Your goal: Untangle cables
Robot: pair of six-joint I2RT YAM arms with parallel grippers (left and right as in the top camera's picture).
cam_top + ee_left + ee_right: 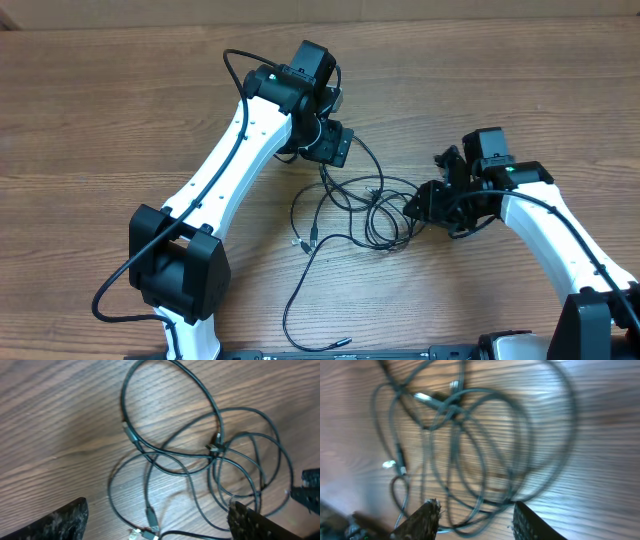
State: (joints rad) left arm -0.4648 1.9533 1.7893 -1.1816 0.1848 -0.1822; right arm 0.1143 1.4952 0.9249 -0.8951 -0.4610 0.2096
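My left end effector (326,142) hangs spread wide over the far side of the cables (372,195), with nothing between its fingers (55,520). I'd lower it onto the one big loop that lies apart from the rest and pinch only that strand. Then I'd draw it slowly toward the left edge of the worktop (90,110), watching for snags at the crossing. The cables lie around the middle of the worktop: thin black cords in overlapping loops, small plugs showing, one loose tail running toward the near edge. My right end effector (425,202) is spread too, with several loops showing between its fingers. I cannot tell whether it touches them. I'd pin just one strand there as an anchor.
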